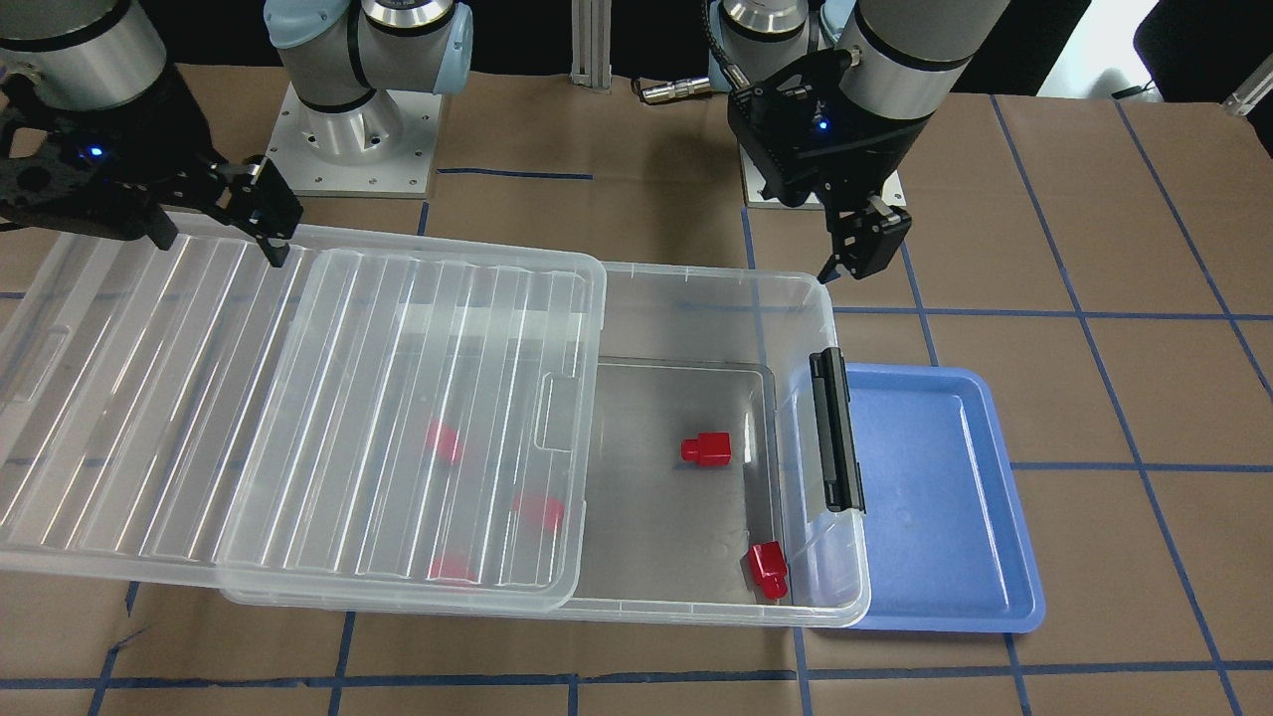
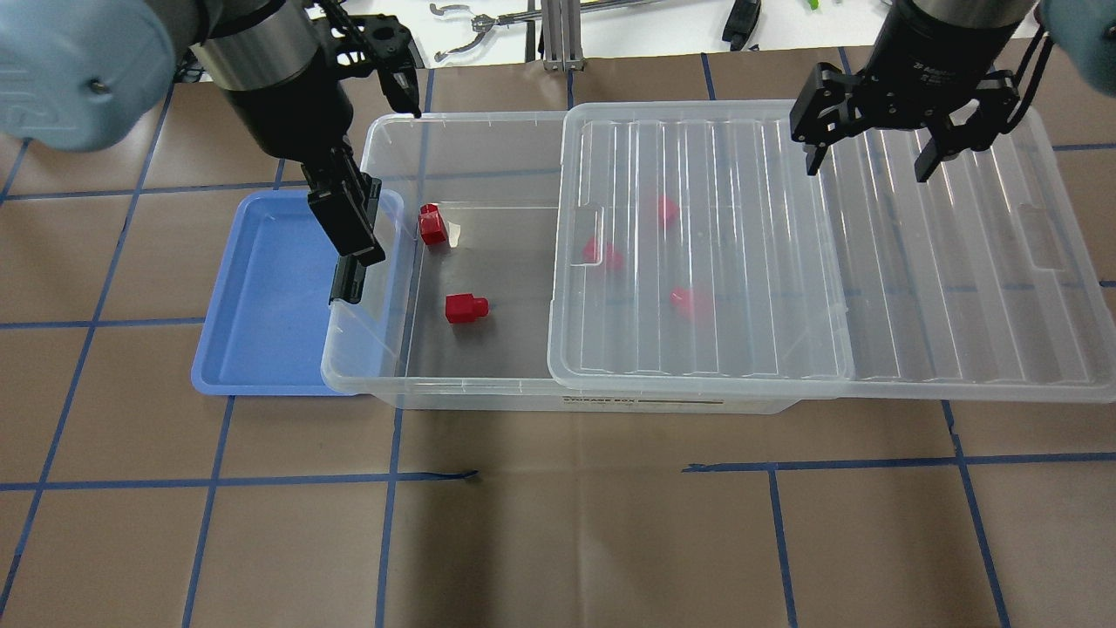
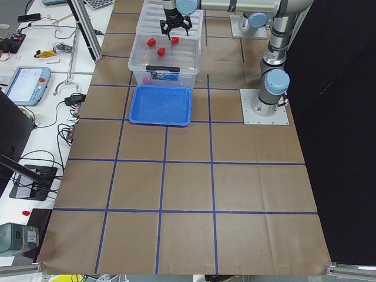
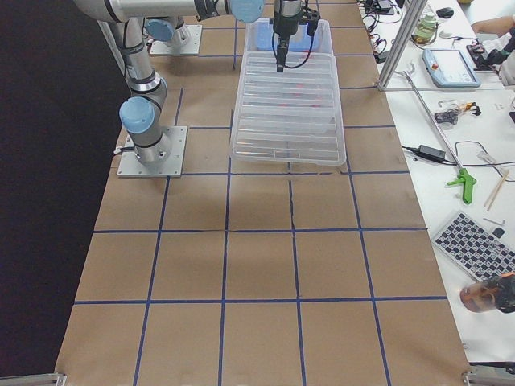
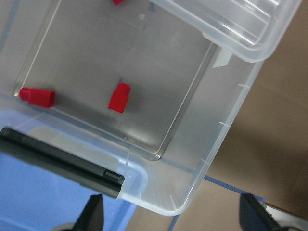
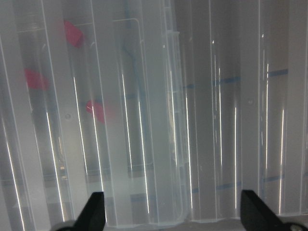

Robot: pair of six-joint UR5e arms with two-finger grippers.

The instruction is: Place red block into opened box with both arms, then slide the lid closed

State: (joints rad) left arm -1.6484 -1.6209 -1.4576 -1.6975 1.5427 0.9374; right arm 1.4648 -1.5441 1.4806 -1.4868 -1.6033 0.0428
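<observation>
The clear box lies across the table with its ridged lid slid partly off, leaving the latch end uncovered. Two red blocks rest on the bare floor of the box, and three more show blurred through the lid. My left gripper hangs open above the box's far corner at the latch end, holding nothing. My right gripper is open well above the overhanging part of the lid, with its fingertips spread wide.
A blue tray with nothing in it sits against the box's black latch. The arm bases stand behind the box. A bench with tools and a tablet runs along the table side opposite the arm bases.
</observation>
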